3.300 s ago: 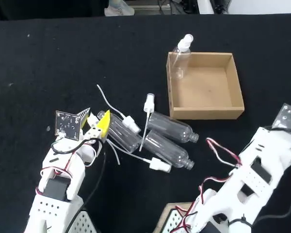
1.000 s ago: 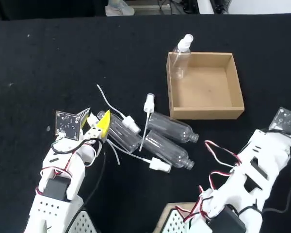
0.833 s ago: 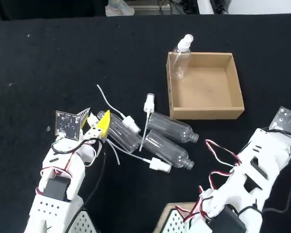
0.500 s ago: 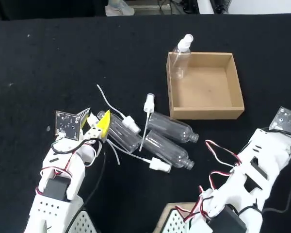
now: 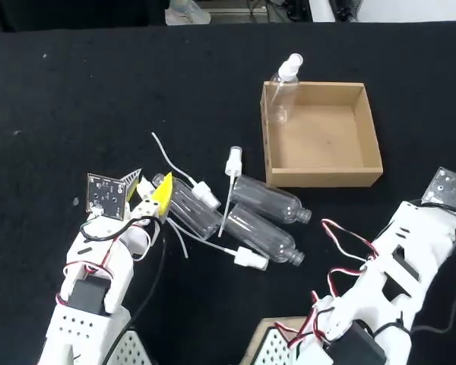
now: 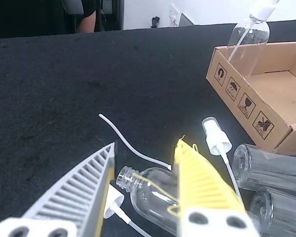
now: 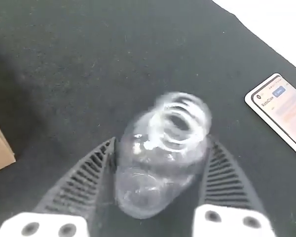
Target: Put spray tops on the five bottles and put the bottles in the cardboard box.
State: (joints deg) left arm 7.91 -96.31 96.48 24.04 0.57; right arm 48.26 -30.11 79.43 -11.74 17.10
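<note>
Cardboard box: open, on the black table, right of centre.
Capped bottle: upright at the box's far left corner, spray top fitted; the left wrist view hides its base behind the box wall.
Lying bottles: three, uncapped, on their sides in a cluster just left of the box.
Loose spray tops: four, their tubes trailing among and across the lying bottles.
Phone: flat on the table, beyond the right gripper.
Left gripper: fingers half open, low over the neck of the leftmost bottle, gripping nothing.
Right gripper: closing on the bottle between its fingers, which is clear and has an open threaded neck.
Left arm: extends from the near left edge toward the cluster.
Right arm: angled from the near edge to the table's right side, near the box's near right corner.
</note>
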